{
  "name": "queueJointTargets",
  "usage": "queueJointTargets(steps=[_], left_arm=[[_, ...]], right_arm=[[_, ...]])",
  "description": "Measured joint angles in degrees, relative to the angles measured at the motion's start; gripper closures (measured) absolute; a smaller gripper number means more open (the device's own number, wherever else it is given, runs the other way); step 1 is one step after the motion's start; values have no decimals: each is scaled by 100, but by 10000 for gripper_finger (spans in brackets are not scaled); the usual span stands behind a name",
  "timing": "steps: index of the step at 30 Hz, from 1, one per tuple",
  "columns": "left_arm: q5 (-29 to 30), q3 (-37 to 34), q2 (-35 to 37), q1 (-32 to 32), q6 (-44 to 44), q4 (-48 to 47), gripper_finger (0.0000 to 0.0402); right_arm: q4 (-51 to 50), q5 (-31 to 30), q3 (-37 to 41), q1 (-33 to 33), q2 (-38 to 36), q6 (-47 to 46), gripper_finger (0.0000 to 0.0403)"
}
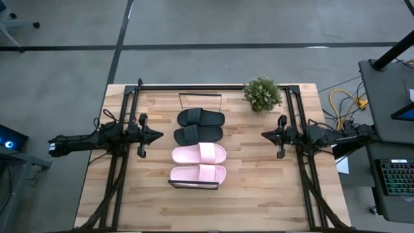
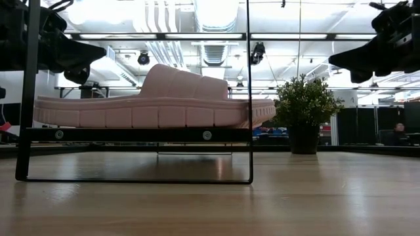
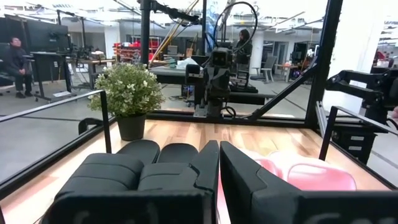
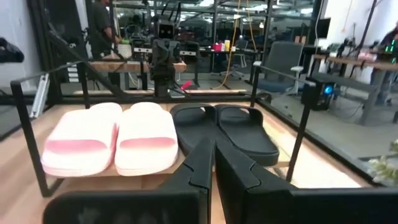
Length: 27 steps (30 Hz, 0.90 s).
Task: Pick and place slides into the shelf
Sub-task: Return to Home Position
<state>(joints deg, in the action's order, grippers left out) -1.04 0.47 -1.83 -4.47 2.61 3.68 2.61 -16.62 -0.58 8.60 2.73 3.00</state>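
Note:
Four slides lie side by side in a row on the shelf [image 1: 194, 186], soles down, at the table's middle. The two black slides [image 1: 199, 126] are at the far end and the two pale pink slides [image 1: 198, 163] at the near end. The slides cover the shelf board; its black frame ends [image 2: 138, 134] show. My left gripper [image 1: 158, 136] hovers left of the row, shut and empty. My right gripper [image 1: 264, 134] hovers right of it, also shut and empty. The left wrist view [image 3: 219, 168] and the right wrist view [image 4: 212, 162] each show that arm's fingers closed together.
A small potted plant [image 1: 262, 94] stands at the table's far right, near the shelf's far end. Black frame rails [image 1: 304, 155] run along the table's left and right sides. Bare wood lies between each gripper and the shelf. People sit and stand in the room beyond.

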Motion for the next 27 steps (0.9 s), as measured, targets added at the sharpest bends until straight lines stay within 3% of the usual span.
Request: queueJointTargets(steps=[12, 27], left_arm=[[-3, -7, -37, 0, -2, 20, 402], [-7, -13, -44, 0, -2, 17, 402]], right_arm=[[-2, 4, 0, 0, 6, -1333, 394], [-2, 4, 0, 0, 6, -1350, 394]])
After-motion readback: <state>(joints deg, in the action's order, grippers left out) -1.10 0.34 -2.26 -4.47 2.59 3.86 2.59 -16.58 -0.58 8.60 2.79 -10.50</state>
